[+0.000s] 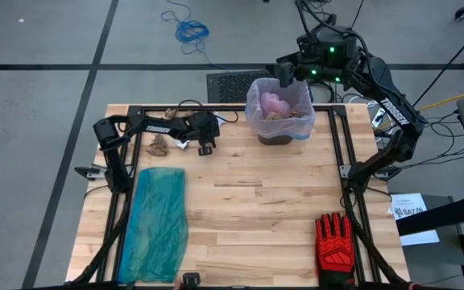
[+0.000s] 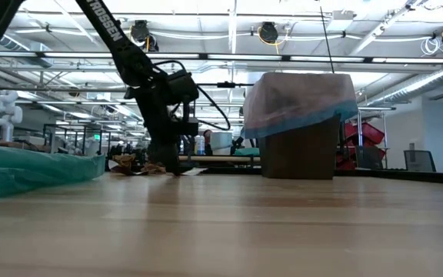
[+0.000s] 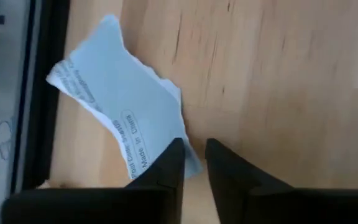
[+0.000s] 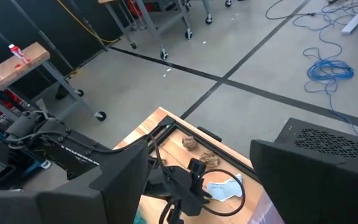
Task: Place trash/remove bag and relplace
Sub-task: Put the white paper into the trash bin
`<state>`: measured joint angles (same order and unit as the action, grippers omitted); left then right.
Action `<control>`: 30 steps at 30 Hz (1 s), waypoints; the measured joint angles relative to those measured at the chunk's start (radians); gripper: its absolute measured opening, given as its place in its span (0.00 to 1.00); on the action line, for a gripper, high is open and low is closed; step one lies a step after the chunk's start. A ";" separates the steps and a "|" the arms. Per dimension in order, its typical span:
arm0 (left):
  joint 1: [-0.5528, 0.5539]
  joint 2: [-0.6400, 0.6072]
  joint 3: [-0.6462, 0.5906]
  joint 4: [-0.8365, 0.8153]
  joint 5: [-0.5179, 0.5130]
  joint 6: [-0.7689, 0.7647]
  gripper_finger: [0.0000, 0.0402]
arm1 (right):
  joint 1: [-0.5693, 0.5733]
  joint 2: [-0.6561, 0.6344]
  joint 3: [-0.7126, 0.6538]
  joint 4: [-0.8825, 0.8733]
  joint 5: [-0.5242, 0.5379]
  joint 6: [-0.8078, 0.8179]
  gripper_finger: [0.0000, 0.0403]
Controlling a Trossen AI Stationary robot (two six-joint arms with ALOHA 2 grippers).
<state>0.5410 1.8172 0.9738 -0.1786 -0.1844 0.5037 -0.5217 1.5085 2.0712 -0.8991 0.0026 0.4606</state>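
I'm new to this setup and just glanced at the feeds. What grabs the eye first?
The bin lined with a clear bag at the table's far edge, the right gripper open above it. Then the teal bag near left, the red glove near right, and the left gripper closing over a pale-blue scrap.

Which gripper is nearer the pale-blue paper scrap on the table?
Left. The left gripper is down at the pale-blue paper scrap, its fingertips at the scrap's edge. The right gripper hangs open over the bin, well away from it.
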 joint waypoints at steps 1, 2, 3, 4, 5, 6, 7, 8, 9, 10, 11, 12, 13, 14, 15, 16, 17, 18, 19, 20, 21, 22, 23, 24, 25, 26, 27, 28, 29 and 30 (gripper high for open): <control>0.002 0.000 0.003 -0.007 0.001 -0.003 0.09 | 0.000 0.000 0.000 0.000 0.000 0.000 0.68; 0.005 -0.002 0.005 -0.023 0.012 -0.017 0.05 | 0.000 0.000 0.000 0.002 0.000 0.000 0.68; 0.009 -0.007 0.005 -0.038 0.034 -0.044 0.02 | 0.000 0.000 0.000 0.006 0.000 0.000 0.68; 0.012 -0.012 0.006 -0.045 0.064 -0.081 0.02 | 0.000 0.000 0.000 0.006 0.000 0.000 0.68; 0.016 -0.018 0.006 -0.046 0.082 -0.118 0.01 | 0.000 0.000 0.000 0.006 0.000 0.000 0.68; 0.016 -0.024 0.006 -0.047 0.084 -0.156 0.01 | 0.000 0.000 0.000 0.006 -0.001 0.000 0.68; 0.016 -0.034 0.006 -0.053 0.090 -0.187 0.01 | 0.000 0.000 0.000 0.006 -0.001 0.000 0.68; 0.016 -0.045 0.006 -0.062 0.097 -0.212 0.00 | 0.000 0.000 0.000 0.006 -0.002 0.000 0.68; 0.016 -0.058 0.006 -0.062 0.101 -0.232 0.00 | 0.000 0.000 0.000 0.006 -0.002 0.000 0.68; 0.015 -0.076 0.006 -0.064 0.106 -0.249 0.00 | 0.000 0.000 0.000 0.006 -0.002 0.000 0.68; 0.013 -0.098 0.006 -0.075 0.112 -0.269 0.00 | 0.000 0.000 0.000 0.005 -0.002 -0.001 0.68; 0.009 -0.121 0.006 -0.080 0.121 -0.292 0.00 | 0.000 0.000 0.000 0.005 -0.003 -0.005 0.68; 0.005 -0.146 0.006 -0.079 0.128 -0.317 0.00 | 0.000 0.000 0.000 0.006 -0.004 -0.008 0.68; 0.002 -0.176 0.006 -0.084 0.132 -0.342 0.00 | 0.000 0.000 0.000 0.006 -0.004 -0.009 0.68; -0.002 -0.209 0.006 -0.088 0.136 -0.362 0.00 | 0.000 0.000 0.000 0.006 -0.005 -0.010 0.68; -0.007 -0.244 0.006 -0.085 0.144 -0.380 0.00 | 0.000 0.000 0.000 0.006 -0.005 -0.011 0.68; -0.011 -0.281 0.006 -0.083 0.154 -0.396 0.00 | 0.000 0.000 0.000 0.006 -0.005 -0.011 0.68; -0.016 -0.317 0.006 -0.083 0.158 -0.414 0.00 | 0.000 0.000 0.000 0.006 -0.005 -0.013 0.68; -0.021 -0.352 0.006 -0.082 0.158 -0.421 0.00 | 0.000 0.000 0.000 0.005 -0.005 -0.021 0.68; -0.028 -0.386 0.006 -0.082 0.158 -0.421 0.00 | 0.000 0.000 0.000 0.005 -0.005 -0.031 0.68; -0.033 -0.414 0.006 -0.082 0.158 -0.416 0.00 | 0.000 0.000 0.000 0.005 -0.005 -0.039 0.68; -0.038 -0.437 0.007 -0.081 0.157 -0.392 0.00 | 0.002 0.000 0.000 0.005 -0.005 -0.046 0.68; -0.043 -0.457 0.008 -0.081 0.154 -0.353 0.00 | 0.006 0.000 0.000 0.005 -0.005 -0.055 0.68; -0.047 -0.472 0.008 -0.087 0.146 -0.302 0.00 | 0.008 0.000 0.000 0.005 -0.005 -0.065 0.68; -0.051 -0.476 0.008 -0.094 0.129 -0.246 0.00 | 0.010 0.000 0.000 0.005 -0.005 -0.076 0.68; -0.055 -0.477 0.008 -0.100 0.113 -0.190 0.00 | 0.014 0.000 0.000 0.005 -0.005 -0.081 0.68; -0.058 -0.476 0.008 -0.114 0.096 -0.138 0.01 | 0.015 0.000 0.000 0.005 -0.005 -0.084 0.68; -0.058 -0.471 0.007 -0.133 0.083 -0.093 0.02 | 0.016 0.000 0.000 0.005 -0.005 -0.086 0.68; -0.059 -0.459 0.007 -0.147 0.075 -0.060 0.03 | 0.020 0.000 0.000 0.005 -0.005 -0.087 0.68; -0.059 -0.442 0.006 -0.151 0.072 -0.036 0.05 | 0.021 0.000 0.000 0.005 -0.005 -0.087 0.68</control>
<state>0.4824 1.3747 0.9802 -0.3299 -0.1124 0.4677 -0.5011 1.5089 2.0708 -0.8940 -0.0021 0.3737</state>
